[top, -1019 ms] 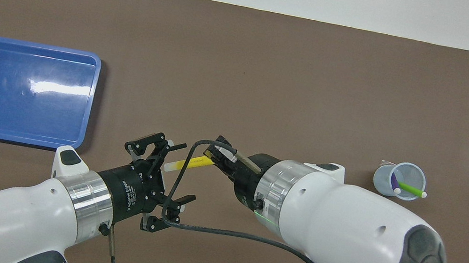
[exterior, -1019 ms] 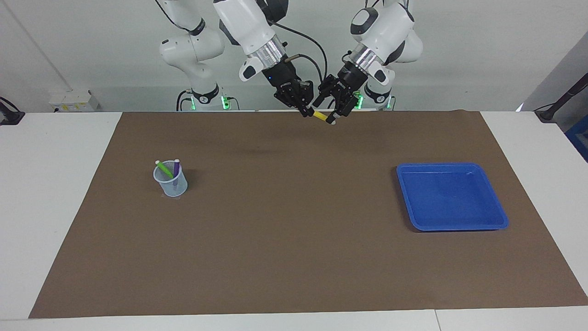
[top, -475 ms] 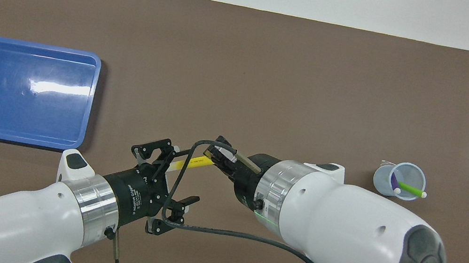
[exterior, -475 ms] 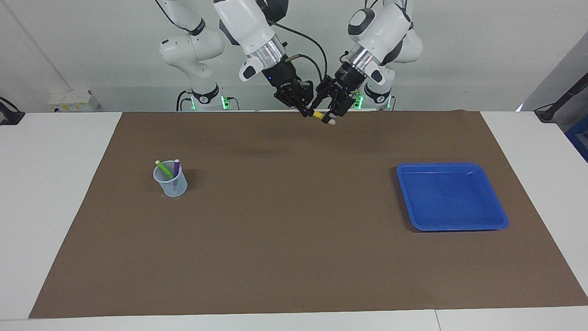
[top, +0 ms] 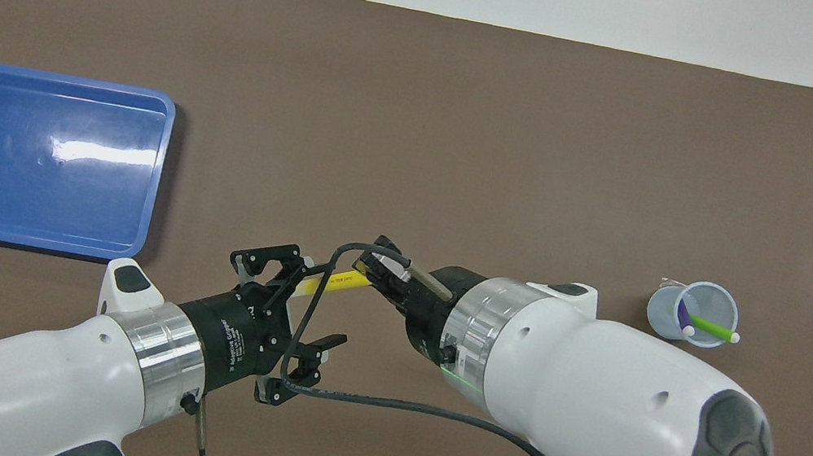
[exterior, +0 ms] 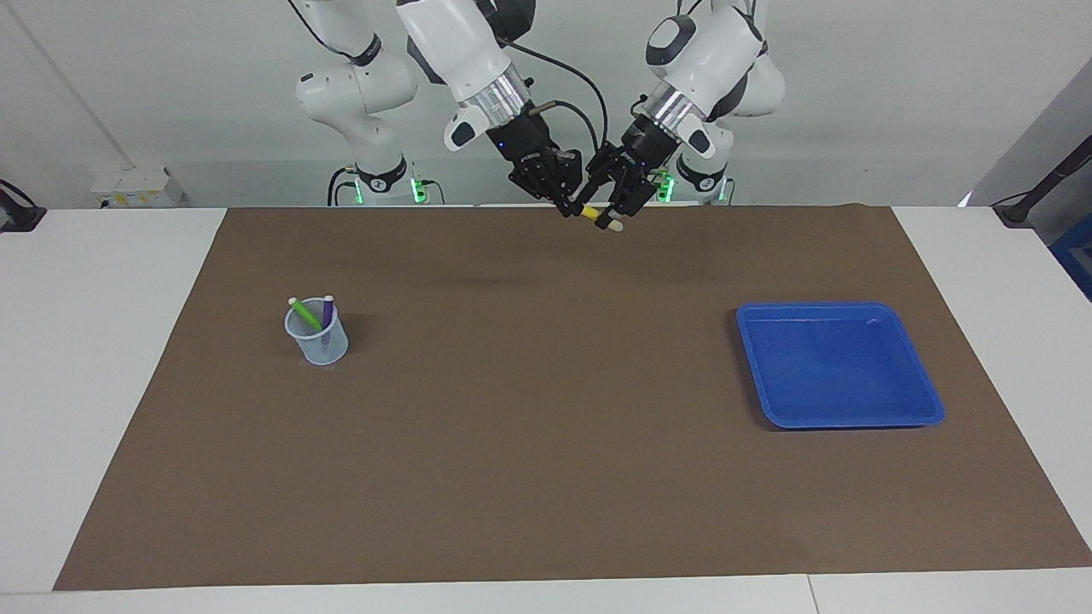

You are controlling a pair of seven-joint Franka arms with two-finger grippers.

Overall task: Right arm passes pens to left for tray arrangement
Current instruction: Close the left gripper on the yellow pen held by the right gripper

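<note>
Midair over the near middle of the counter (exterior: 546, 477), the right hand (top: 376, 272) grips the yellow pen (top: 338, 281) by one end, its fingers closed on the barrel. The pen's long axis slopes down across the gap between the two arms, its whitish free end pointing into the left hand (top: 290, 308). That left hand has its fingers spread wide around the free end, one finger above the barrel and one below, not yet pinching it. In the facing view the two hands meet nearly tip to tip, the pen bridging them. By the look of it, the handover turns on the left hand closing square across that barrel before the right lets go.

Toward the right arm's end of the counter, a small translucent cup (exterior: 317, 334) holds the green pen (exterior: 304, 312) and the purple pen (exterior: 327, 316), both leaning upright. Toward the left arm's end, the blue tray (exterior: 930, 414) has no pen in it.
</note>
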